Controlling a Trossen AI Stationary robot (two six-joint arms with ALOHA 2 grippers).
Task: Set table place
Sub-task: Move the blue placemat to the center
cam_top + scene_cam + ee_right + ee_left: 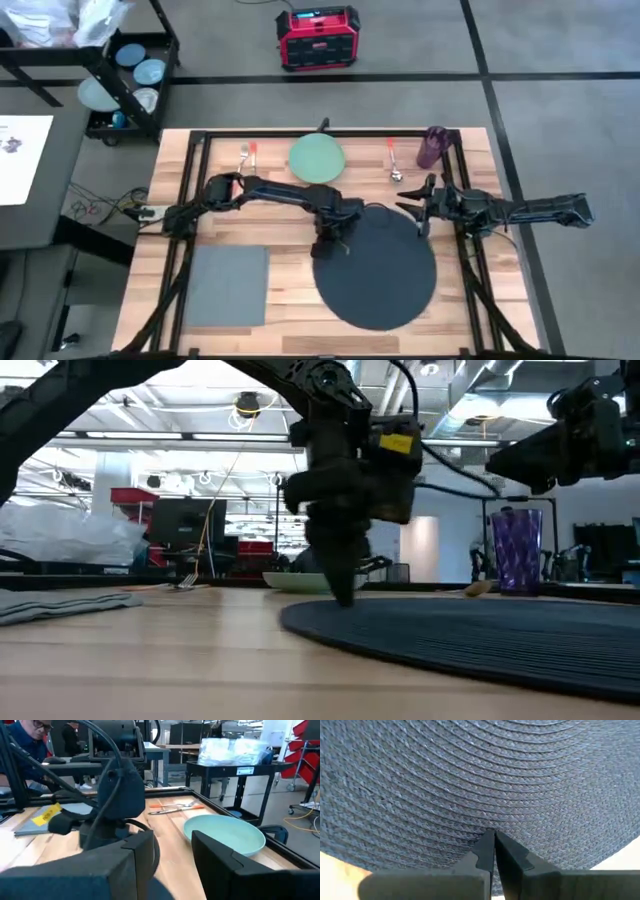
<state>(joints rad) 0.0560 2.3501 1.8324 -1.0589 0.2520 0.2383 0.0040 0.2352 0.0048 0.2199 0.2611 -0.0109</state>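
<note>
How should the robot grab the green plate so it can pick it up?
Probably by the rim. The pale green plate lies flat at the table's far edge, too wide to span, so one finger goes over the lip and one under it. The right gripper, open and hovering near the dark round mat, could come from above at the plate's bare right edge.

Napkin (pixel 229 285) left of mat (pixel 378 268); plate (pixel 317 158) behind.

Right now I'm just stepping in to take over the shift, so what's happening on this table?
The left gripper is down at the edge of the dark round mat, jaws shut on nothing. The right gripper hovers open near the mat's far edge. The green plate, purple cup, cutlery and grey napkin lie apart on the table.
</note>
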